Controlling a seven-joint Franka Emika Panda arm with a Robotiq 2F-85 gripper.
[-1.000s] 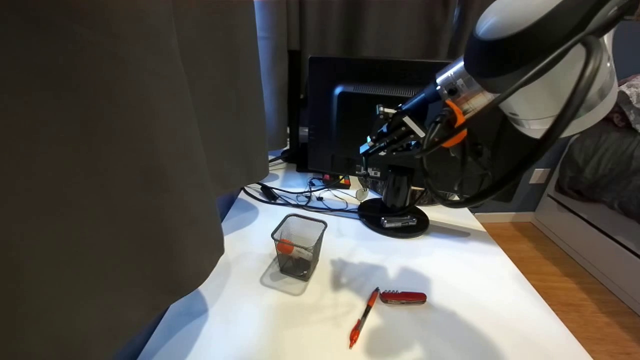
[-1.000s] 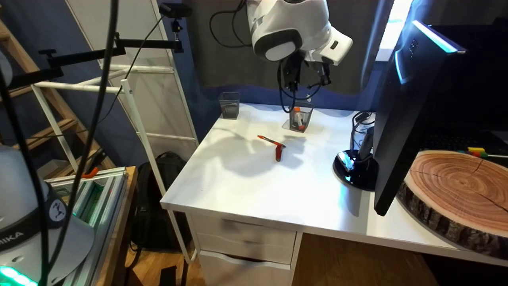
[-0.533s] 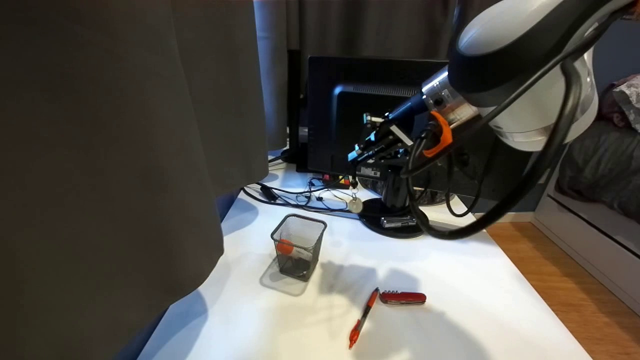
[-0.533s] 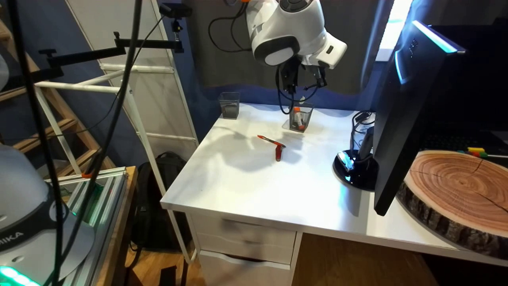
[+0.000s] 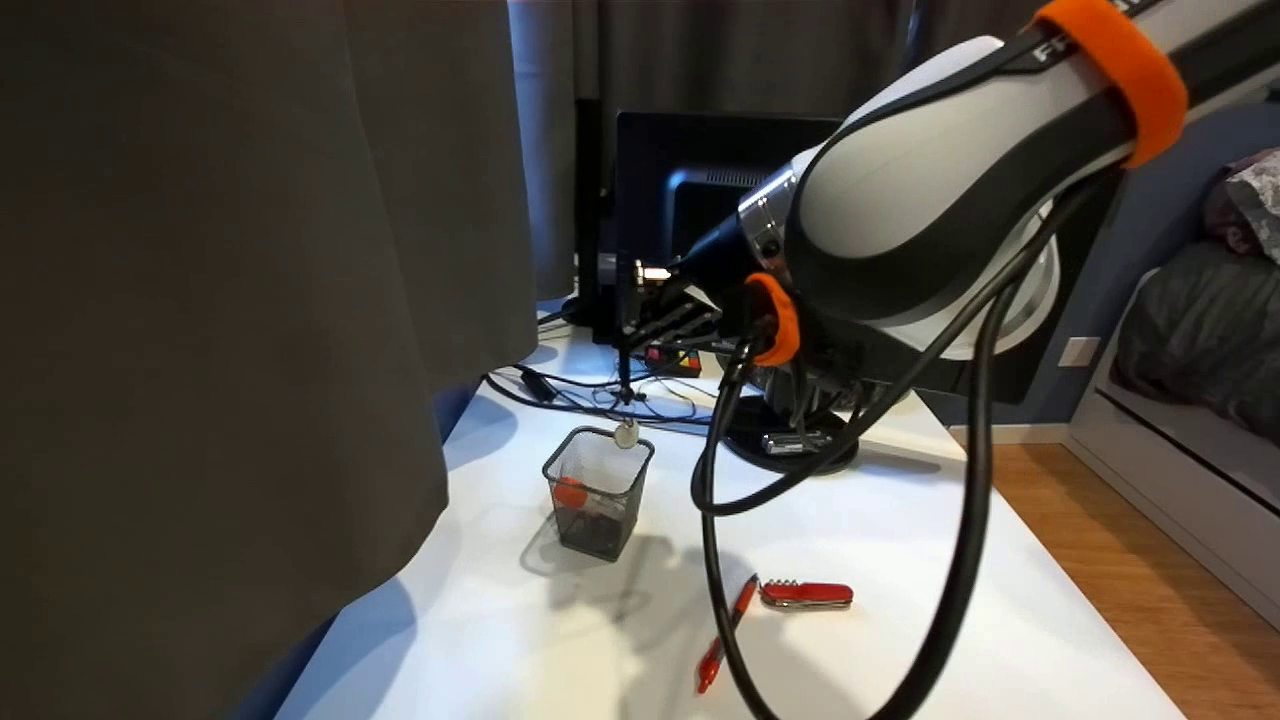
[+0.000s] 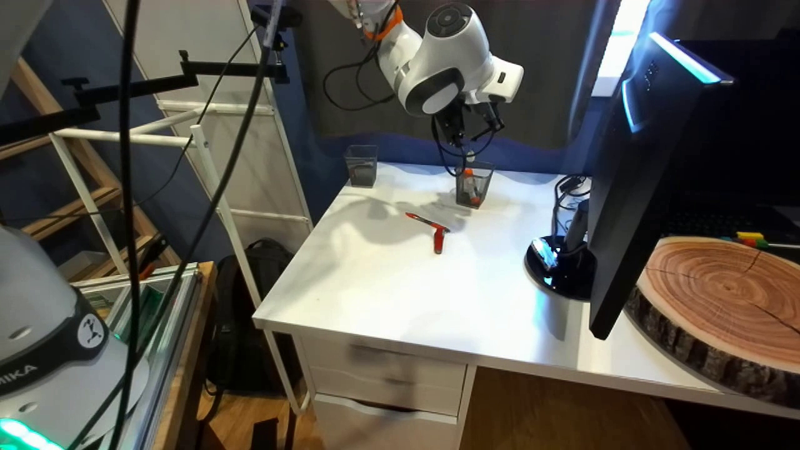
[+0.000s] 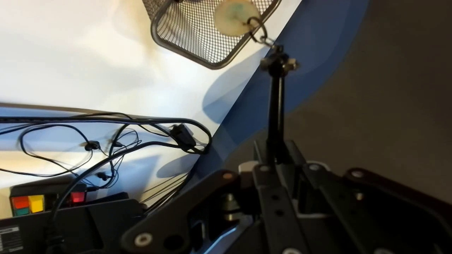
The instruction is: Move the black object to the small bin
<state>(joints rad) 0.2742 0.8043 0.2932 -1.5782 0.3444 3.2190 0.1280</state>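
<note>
— Swinging across since a second ago, the white-and-black jointed arm (image 5: 900, 200) is bringing its load closer to a small, square, grey wire-mesh bin (image 5: 623, 515).

— What is it carrying?

— Its black two-fingered gripper (image 7: 276, 155) is pinching the upper part of a thin, straight black stick (image 7: 275, 113), which is hanging nearly upright in the air. A pale round disc (image 7: 231, 17) is dangling from the lower end.

— And how near is that hanging?

— Quite near. Looking through the wrist view, I'm seeing the disc overlapping the bin's opening; in an exterior view it's crossing the far rim. Whether it's touching, I'm not managing to tell.

— What is the bin holding?

— It's standing upright on a white desk (image 5: 500, 645), and an orange-and-white stick-shaped thing (image 6: 470, 184) is leaning inside. Another grey mesh bin (image 6: 362, 161) is standing at the desk's corner.

— Is anything else lying about?

— Yes: a slim orange-red pen (image 5: 742, 603) and a red pocketknife (image 5: 806, 595) are staying put, one end of the pen lying just beside the knife. A large black monitor (image 5: 725, 147) is standing on the desk too.
</note>
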